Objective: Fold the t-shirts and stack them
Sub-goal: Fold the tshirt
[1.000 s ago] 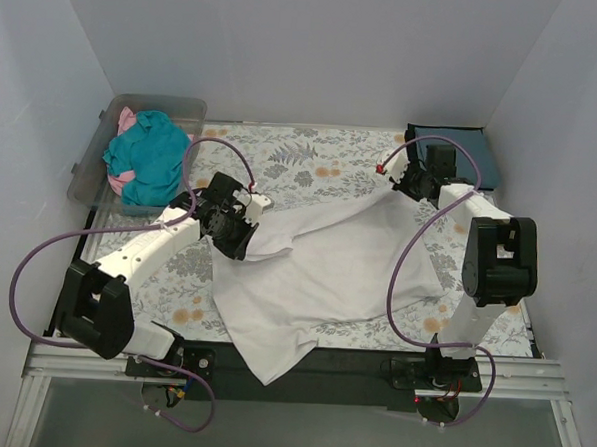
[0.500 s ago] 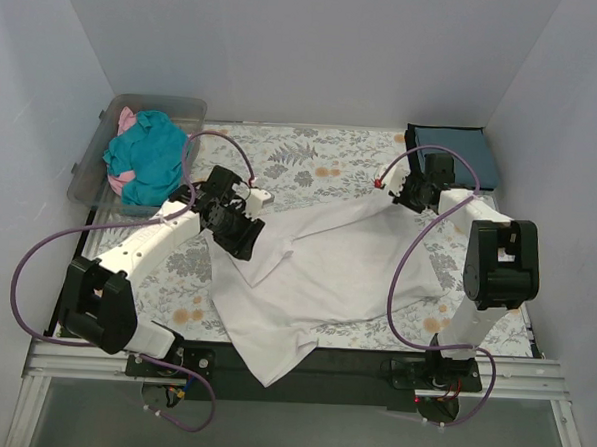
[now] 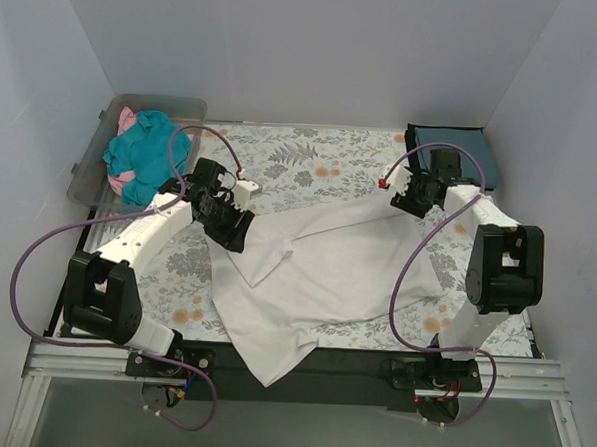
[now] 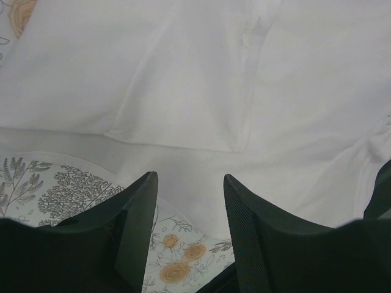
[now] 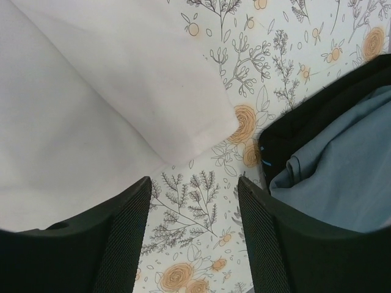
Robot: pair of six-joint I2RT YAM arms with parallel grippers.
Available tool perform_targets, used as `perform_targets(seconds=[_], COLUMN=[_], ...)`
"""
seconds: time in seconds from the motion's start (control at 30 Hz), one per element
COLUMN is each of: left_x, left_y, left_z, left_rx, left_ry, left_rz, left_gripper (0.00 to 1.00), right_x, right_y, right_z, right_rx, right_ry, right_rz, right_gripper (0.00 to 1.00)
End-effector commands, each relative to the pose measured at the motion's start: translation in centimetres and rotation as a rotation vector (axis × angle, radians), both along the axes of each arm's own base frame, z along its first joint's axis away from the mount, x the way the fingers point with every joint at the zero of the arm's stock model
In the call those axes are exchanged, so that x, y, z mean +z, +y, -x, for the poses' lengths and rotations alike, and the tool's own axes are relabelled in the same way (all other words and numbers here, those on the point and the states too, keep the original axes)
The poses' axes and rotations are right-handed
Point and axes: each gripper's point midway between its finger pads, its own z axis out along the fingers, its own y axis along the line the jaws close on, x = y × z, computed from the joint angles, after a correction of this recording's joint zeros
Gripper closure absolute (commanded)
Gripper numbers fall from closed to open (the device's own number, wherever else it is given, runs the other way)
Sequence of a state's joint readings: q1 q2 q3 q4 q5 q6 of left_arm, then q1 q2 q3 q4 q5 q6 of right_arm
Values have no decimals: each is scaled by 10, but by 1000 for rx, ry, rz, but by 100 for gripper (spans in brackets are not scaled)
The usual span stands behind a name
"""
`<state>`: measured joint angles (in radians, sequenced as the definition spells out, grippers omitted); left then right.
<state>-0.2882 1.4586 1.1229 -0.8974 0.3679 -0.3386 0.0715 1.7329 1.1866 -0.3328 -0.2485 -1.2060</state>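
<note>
White cloth droops over the near edge of the worktop — the white tee lies sprawled and rumpled across the middle, not yet folded. Over its left side hovers the left claw, jaws apart and gripping nothing; a deep pinch there might snag the floral cover too. Farther back the right claw, likewise spread and empty, hangs by a sleeve corner near the slate-blue tee — it could nip that by mistake.
</note>
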Motion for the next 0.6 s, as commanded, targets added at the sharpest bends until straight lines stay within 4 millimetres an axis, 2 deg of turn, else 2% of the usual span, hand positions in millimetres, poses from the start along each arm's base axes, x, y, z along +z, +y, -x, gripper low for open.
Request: perform_targets(seconds=[0.0,0.07,0.17,0.23,0.33,0.47,0.57], left_x=[-10,-18,-30,-43,-58,-82,-93], left_y=[5,8,16,21,30,54,69], left_z=[3,2,-8,-11,-18,-44,-64], left_rx=[-4,37,93,118,160,248,270], left_ry=[-8,6,-1,28,47,71,65], left_rz=[-36,-54,-102,-144,-181,-221,-245], left_gripper=[53,53,56,58,61,66,67], right_x=[16,16,11,2,-20,-42,-54], right_y=[-3,0,8,16,26,25,23], right_z=[-2,-3,-6,-6,0,3,4], right_rx=[24,34,27,17,5,-22,-45], right_ry=[-2,10,43,100,182,244,279], right_rz=[3,-11,-27,-44,-42,-20,-8], right_gripper=[34,33,40,45,45,43,43])
